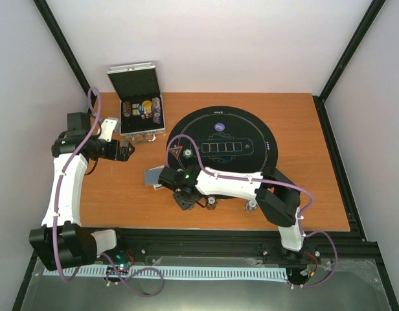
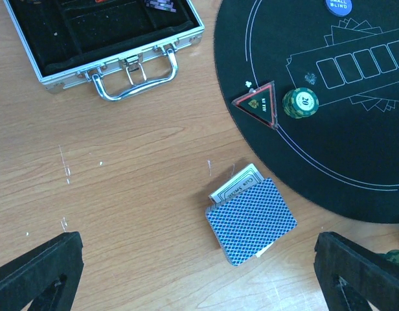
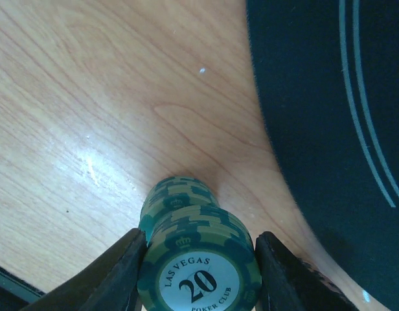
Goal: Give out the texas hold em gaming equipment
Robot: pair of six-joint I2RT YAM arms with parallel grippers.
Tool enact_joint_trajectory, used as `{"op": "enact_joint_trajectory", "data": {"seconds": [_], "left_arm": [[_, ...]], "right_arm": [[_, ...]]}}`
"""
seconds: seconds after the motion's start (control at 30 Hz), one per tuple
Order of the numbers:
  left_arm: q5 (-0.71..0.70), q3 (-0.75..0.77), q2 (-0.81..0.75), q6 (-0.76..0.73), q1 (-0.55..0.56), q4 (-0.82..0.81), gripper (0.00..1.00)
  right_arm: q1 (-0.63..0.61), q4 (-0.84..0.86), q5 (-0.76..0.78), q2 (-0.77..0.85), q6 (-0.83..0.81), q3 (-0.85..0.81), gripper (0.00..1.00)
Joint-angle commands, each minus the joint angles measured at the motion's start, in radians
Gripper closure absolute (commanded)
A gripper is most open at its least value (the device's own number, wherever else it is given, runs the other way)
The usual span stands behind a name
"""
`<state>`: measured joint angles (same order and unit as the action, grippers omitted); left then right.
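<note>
My right gripper [image 3: 198,272] is shut on the top of a stack of green "20" poker chips [image 3: 198,259] standing on the wood beside the black mat [image 3: 329,97]. In the top view it [image 1: 185,199] sits at the mat's near left edge. My left gripper [image 2: 199,278] is open and empty above the table, and its fingertips [image 2: 37,272] frame a blue-backed deck of cards [image 2: 251,220] lying on the wood. The deck also shows in the top view [image 1: 151,176]. A red triangle marker [image 2: 256,103] and a green chip stack [image 2: 300,102] lie on the mat. A purple button disc [image 1: 219,127] lies at the mat's far side.
The silver hinged case [image 1: 141,113] stands open at the back left with more chips [image 1: 142,108] inside; its handle [image 2: 131,78] faces the deck. Two small chip stacks [image 1: 212,202] stand near the table's front edge. The round black mat [image 1: 251,152] fills the table's middle.
</note>
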<state>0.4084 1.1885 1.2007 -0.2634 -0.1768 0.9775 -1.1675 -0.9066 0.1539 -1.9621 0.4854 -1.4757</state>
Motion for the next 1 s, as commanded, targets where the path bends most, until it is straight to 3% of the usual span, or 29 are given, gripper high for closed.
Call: {"op": "enact_joint_trajectory", "data": {"seconds": [0.0,0.2,0.43,0.73,0.97], "left_arm": [[0.012,0.042,0.008,-0.004,-0.009,0.010,0.00],[0.015,0.049,0.010,-0.006,-0.009,0.014,0.00],[0.026,0.070,0.045,-0.009,-0.008,0.012,0.00],[0.065,0.097,0.112,-0.015,-0.008,0.004,0.00],[0.078,0.084,0.172,-0.023,-0.008,-0.034,0.00]], "right_arm": [[0.029,-0.043,0.041,0.086,-0.018,-0.066,0.90],[0.132,-0.067,0.044,0.115,-0.067,-0.123,0.90],[0.394,-0.047,0.013,0.089,-0.164,-0.189,0.89],[0.646,-0.031,0.012,-0.108,-0.242,-0.376,0.87],[0.733,-0.024,-0.034,-0.311,-0.249,-0.545,0.87]]}}
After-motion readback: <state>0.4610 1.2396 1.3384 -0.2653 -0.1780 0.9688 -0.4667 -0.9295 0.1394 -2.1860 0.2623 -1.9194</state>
